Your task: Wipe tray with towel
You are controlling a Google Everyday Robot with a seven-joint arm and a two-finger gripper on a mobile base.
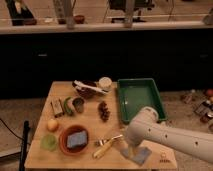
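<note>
End effector (126,149) at bottom centre, at the grey-blue towel (141,156) on the tabletop (90,123); grip state: can't tell. Green tray (140,97) just above it, centre right.

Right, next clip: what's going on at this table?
The robot's arm reaches in from the right, and its gripper is down at the grey-blue towel, which lies at the front edge of the wooden table. The green tray sits further back on the right, apart from the towel, so wiping has not yet begun. The bowl with the blue pad is not being handled.
</note>
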